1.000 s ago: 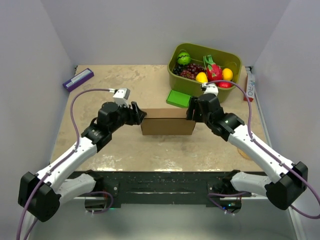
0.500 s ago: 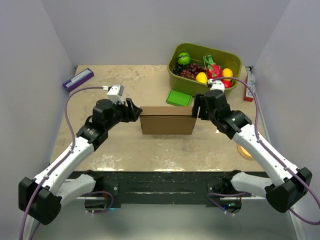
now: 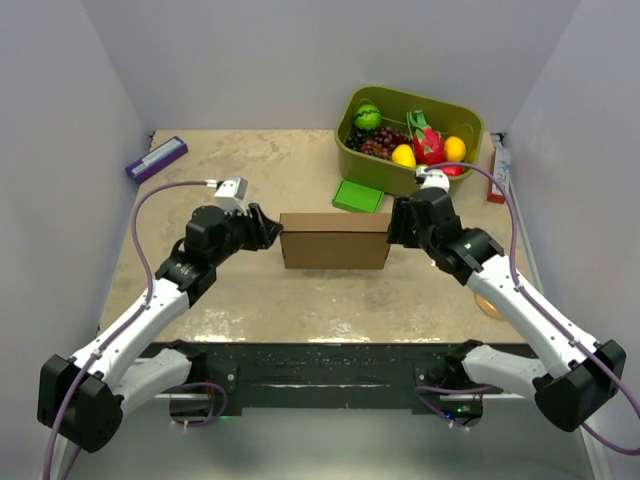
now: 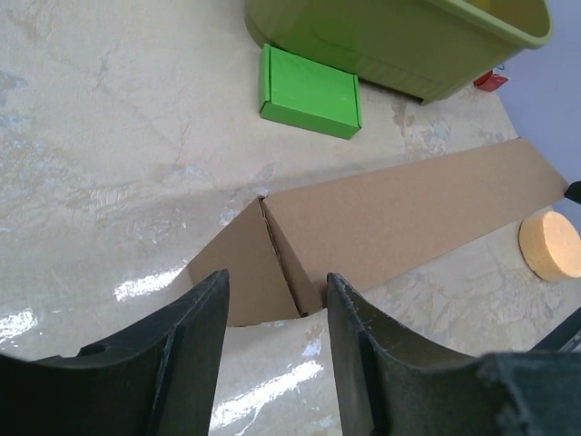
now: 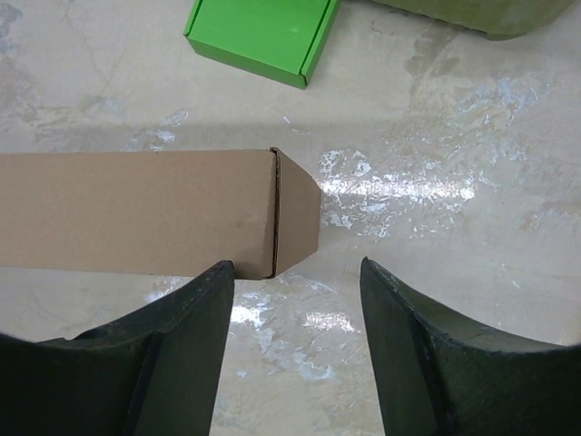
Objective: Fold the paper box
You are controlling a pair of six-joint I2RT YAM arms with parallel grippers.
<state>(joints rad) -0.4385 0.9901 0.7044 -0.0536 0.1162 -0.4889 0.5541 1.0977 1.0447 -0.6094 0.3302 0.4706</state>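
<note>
Fingers of left gripper (image 4: 272, 295): spread, empty, facing paper box (image 3: 335, 245) left end flap. Right gripper (image 5: 295, 282): same, right flap. Box: mid-tabletop (image 3: 300, 170), closed except for the end flaps. Placement likely suits tucking both ends.

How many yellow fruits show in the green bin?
2. One yellow fruit lies against the bin's near wall, left of the dragon fruit; a second yellow fruit sits right of the dragon fruit. More may be hidden under the pile.

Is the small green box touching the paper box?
No: in the right wrist view a strip of bare tabletop separates the green box from the paper box.
</note>
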